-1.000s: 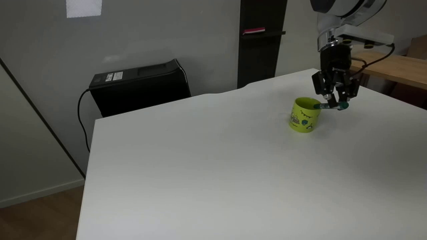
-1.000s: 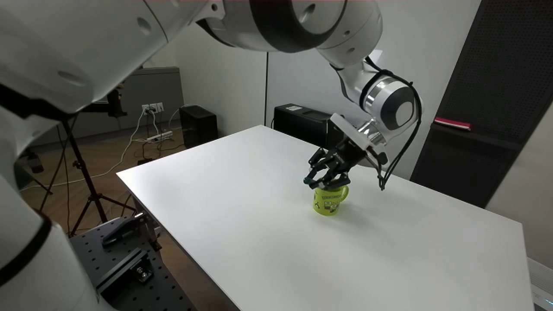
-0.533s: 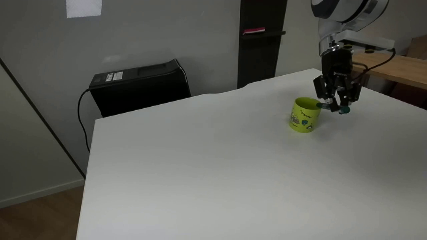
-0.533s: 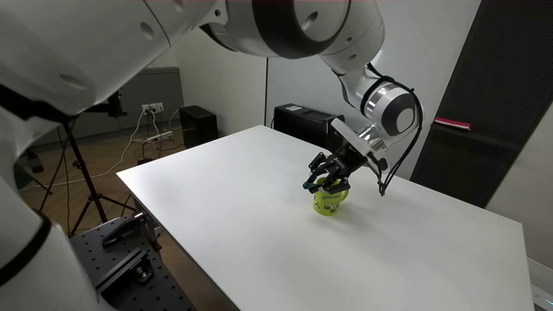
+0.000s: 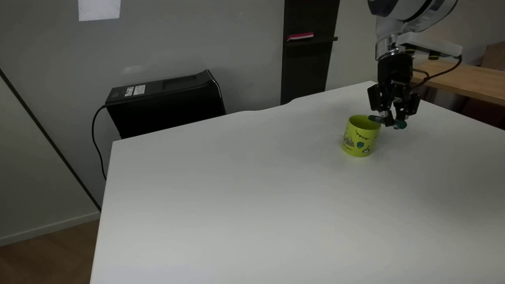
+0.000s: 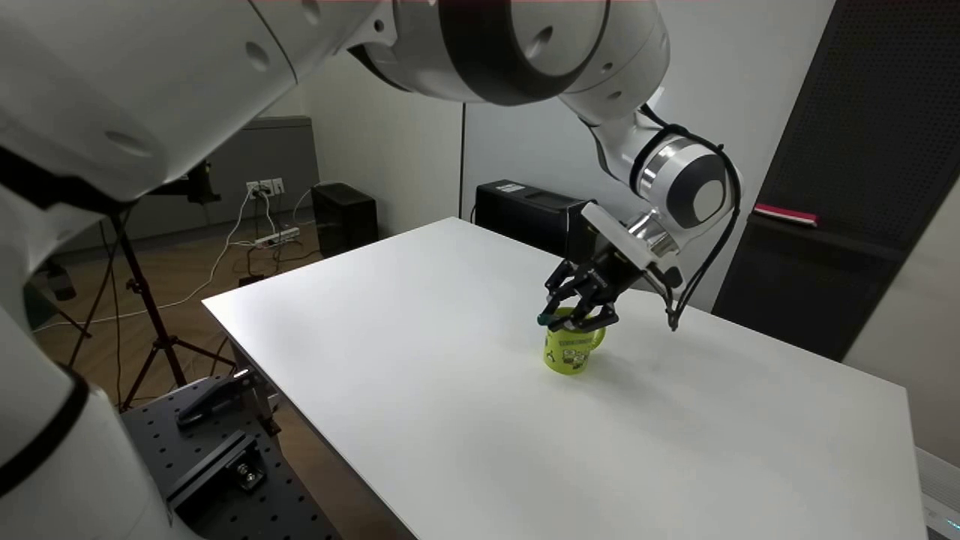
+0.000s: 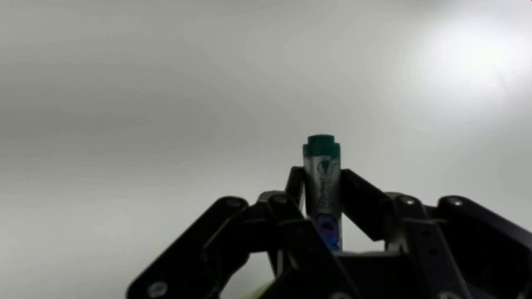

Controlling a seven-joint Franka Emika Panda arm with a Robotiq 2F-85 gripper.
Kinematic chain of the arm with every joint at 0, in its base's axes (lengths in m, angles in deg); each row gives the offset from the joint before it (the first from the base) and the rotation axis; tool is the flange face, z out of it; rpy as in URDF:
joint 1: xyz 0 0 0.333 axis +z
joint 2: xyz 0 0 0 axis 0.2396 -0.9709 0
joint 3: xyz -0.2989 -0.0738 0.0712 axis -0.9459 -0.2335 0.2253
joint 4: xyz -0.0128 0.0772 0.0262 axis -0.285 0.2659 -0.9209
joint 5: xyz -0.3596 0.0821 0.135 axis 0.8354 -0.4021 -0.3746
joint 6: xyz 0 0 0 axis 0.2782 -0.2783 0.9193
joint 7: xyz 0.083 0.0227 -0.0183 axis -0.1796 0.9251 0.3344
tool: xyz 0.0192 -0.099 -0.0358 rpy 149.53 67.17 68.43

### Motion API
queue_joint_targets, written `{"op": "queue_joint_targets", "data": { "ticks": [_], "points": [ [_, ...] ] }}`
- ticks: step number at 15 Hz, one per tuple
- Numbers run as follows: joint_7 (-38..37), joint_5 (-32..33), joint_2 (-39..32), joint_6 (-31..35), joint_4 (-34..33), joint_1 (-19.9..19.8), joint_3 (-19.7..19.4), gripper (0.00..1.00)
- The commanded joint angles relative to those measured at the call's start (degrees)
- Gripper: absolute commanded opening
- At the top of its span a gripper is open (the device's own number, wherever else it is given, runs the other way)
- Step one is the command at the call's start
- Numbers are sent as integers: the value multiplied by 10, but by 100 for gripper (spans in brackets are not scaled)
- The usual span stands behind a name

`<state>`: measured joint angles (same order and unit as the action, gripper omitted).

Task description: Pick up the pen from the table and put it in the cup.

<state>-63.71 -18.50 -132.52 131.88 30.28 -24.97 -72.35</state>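
Observation:
My gripper is shut on the pen, a marker with dark green ends and a pale printed barrel. The pen is held nearly level, slightly tilted, above the table. In the wrist view the pen is between the fingertips, its green end pointing away. The yellow-green cup stands upright on the white table. In an exterior view the pen's other end overlaps the cup's far rim. In an exterior view the gripper partly hides the top of the cup; its handle points right.
A black computer case stands behind the table against the wall. A dark panel with a red item is at the back. A light wooden table is at the far right. A tripod stands beyond the table's corner.
My gripper, holding the pen, dipped slightly, shifting a little toward the cup. The pen's end now overlaps more of the cup's opening in an exterior view. The cup has not moved.

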Motion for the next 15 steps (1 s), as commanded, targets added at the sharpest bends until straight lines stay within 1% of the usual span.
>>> {"op": "queue_joint_targets", "data": {
  "ticks": [1, 4, 6, 9, 15],
  "points": [
    [8, 6, -17, 1, -54, -5, 4, 7],
    [11, -10, -26, 4, -71, -13, 12, 7],
    [-3, -35, -37, -8, -85, -22, 20, 7],
    [-13, -61, -53, -7, -104, -28, 27, 7],
    [-38, -83, -86, -18, -143, -31, 35, 7]
  ]
}}
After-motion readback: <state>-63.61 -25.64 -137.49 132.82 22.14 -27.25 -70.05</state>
